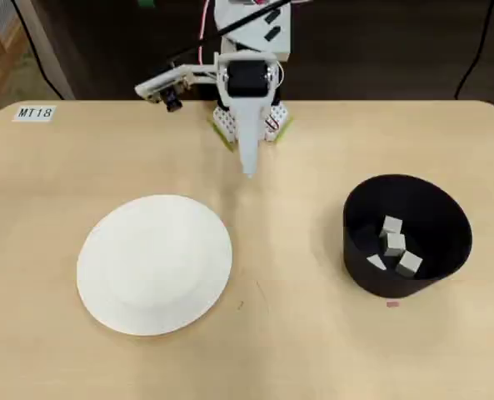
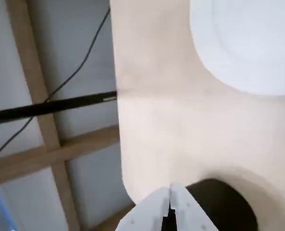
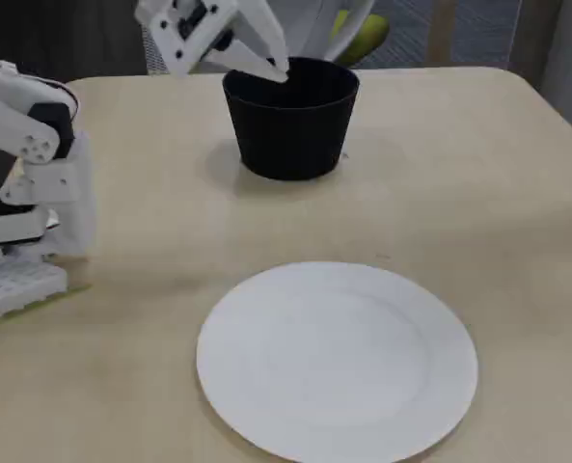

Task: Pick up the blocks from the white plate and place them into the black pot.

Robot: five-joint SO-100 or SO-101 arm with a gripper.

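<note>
The white plate lies bare at the table's left in the overhead view, with no blocks on it; it also shows in the fixed view and the wrist view. The black pot stands at the right and holds several pale blocks. The pot also shows in the fixed view and the wrist view. My gripper is shut and empty, raised near the arm's base, between plate and pot and apart from both. Its fingers meet in the wrist view.
A label reading MT18 sits at the table's back left corner. The arm's white base stands at the table's back edge. Beyond the table's edge are a black cable and wooden floor beams.
</note>
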